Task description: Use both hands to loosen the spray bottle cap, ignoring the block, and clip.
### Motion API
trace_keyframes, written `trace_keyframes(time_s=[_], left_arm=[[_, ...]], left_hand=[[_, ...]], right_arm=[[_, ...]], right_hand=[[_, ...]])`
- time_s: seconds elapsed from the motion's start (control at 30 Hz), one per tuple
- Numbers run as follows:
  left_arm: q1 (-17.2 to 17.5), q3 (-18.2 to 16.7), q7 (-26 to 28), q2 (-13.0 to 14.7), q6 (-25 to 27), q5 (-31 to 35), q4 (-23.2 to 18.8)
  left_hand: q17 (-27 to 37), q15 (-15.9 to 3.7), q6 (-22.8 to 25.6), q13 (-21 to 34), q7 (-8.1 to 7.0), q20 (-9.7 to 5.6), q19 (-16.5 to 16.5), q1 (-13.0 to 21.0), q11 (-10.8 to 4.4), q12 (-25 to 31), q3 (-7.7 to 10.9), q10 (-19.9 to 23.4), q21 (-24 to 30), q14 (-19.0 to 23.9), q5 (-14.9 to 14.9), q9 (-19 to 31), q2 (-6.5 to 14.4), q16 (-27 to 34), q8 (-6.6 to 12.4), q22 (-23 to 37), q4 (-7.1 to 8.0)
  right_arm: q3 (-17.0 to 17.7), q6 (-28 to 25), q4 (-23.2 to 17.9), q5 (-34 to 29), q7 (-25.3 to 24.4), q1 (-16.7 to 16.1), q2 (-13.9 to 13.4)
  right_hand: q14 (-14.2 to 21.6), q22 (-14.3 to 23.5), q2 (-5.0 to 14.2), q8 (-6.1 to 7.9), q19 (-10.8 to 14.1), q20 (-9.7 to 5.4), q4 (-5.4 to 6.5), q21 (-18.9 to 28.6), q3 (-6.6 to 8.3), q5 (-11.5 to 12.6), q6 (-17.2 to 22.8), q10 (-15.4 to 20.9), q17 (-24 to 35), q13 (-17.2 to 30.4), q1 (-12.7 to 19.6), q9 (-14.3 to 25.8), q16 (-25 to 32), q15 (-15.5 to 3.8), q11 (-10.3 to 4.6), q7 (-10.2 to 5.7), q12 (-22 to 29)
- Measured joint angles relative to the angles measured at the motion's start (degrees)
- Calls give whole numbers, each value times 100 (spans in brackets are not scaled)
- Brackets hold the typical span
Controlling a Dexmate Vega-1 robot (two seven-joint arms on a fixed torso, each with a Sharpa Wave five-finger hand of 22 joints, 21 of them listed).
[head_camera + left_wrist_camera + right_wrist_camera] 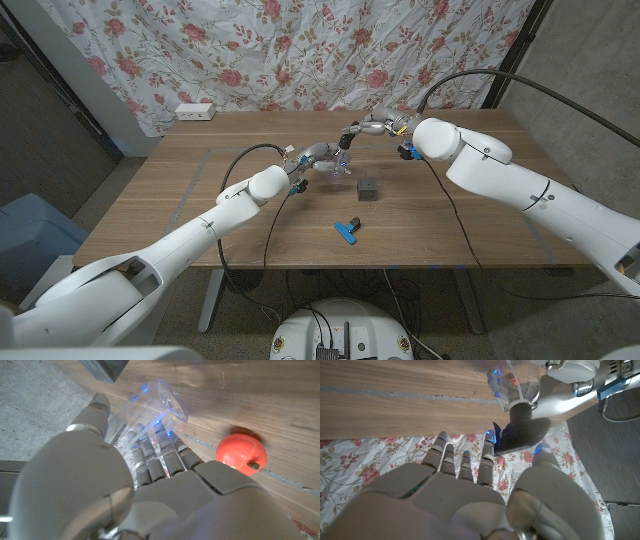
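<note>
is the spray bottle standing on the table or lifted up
Lifted. In the left wrist view the left hand wraps the clear spray bottle with the table well beyond it; in the right wrist view its dark cap is on.

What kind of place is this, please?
Probably an indoor test or lab room, not a home: a wooden table stands before a hung flowered cloth, with a power strip at the table's far edge and grey floor around.
</note>
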Motion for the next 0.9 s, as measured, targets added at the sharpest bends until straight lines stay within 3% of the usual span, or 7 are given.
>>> trace_keyframes(time_s=[0.07,0.3,0.57,0.63,0.9], left_arm=[[2,-1,6,0,0,0,-2],[8,-2,18,1,2,1,-2],[22,-8,22,2,-4,-5,-3],[22,-8,22,2,-12,-8,-3],[27,-17,10,4,-34,-24,19]], left_hand=[[14,0,0,20,0,0,0,0,0,0,23,0,0,0,0,0,0,0,0,0,-23],[39,0,0,28,0,0,0,0,0,0,34,0,0,0,0,0,0,0,-1,0,-33],[60,0,31,51,32,0,0,0,42,-1,47,42,0,0,0,0,0,0,-11,0,-46],[67,0,40,54,42,0,0,0,42,-1,60,41,0,0,0,0,0,0,-11,0,-33],[85,0,39,79,43,0,0,0,41,0,70,41,0,0,0,0,0,0,20,0,-25]], right_arm=[[-14,-17,-9,-3,1,8,0],[-43,-49,-39,-18,4,37,1],[-47,-113,-60,-29,10,40,2],[-33,-113,-62,-29,10,40,2],[45,-78,-53,191,6,10,1]], right_hand=[[1,0,111,0,52,-8,-109,0,77,0,0,0,0,0,131,8,0,1,0,0,0],[22,0,212,0,71,11,-342,0,289,104,-32,-1,-27,0,453,34,0,22,-45,-31,0],[22,0,325,0,109,-31,-466,0,401,184,-31,0,-26,0,674,34,-32,22,-43,-31,1],[46,0,281,1,89,-51,-494,0,436,217,-31,-23,-47,0,798,34,-48,-1,-66,-30,1],[63,0,425,-66,68,-71,-520,0,603,358,-134,-31,-53,0,1044,33,-48,-22,-75,-10,1]])
